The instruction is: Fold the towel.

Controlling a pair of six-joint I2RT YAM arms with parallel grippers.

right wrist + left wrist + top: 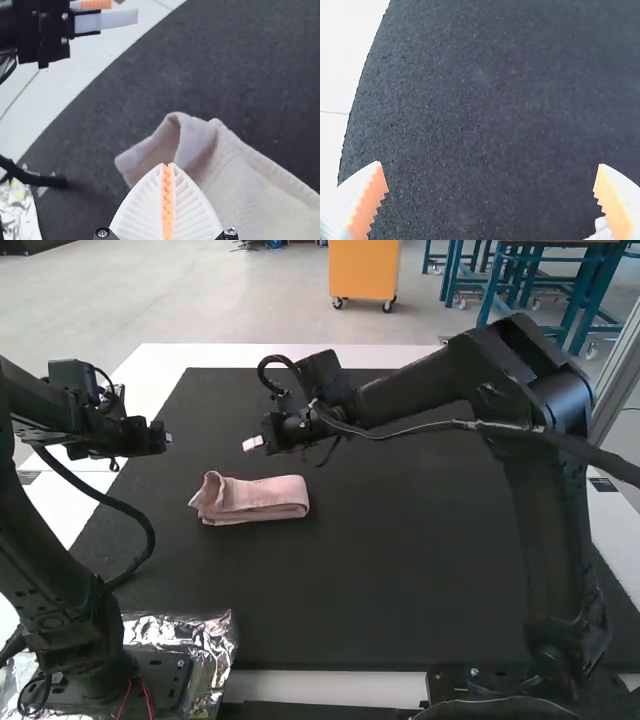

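A pink towel (pixel 252 499) lies on the dark mat as a compact folded strip, its left end curling up in a loose flap. In the right wrist view that raised fold of the towel (pixel 192 137) shows beyond the fingertips. My left gripper (pixel 168 438) is above the mat's left side, up and left of the towel; its fingers stand wide apart around nothing in the left wrist view (pixel 490 164). My right gripper (pixel 250 444) hangs above the mat, just behind the towel. Seen from its wrist, the right gripper (pixel 168 165) has its pads pressed together, holding no cloth.
The dark mat (pixel 430 570) covers most of the white table (pixel 160 358). Crinkled foil (pixel 215 640) surrounds the left arm's base. The right arm's forearm and cable stretch across the mat's back half, bringing both grippers fairly close together.
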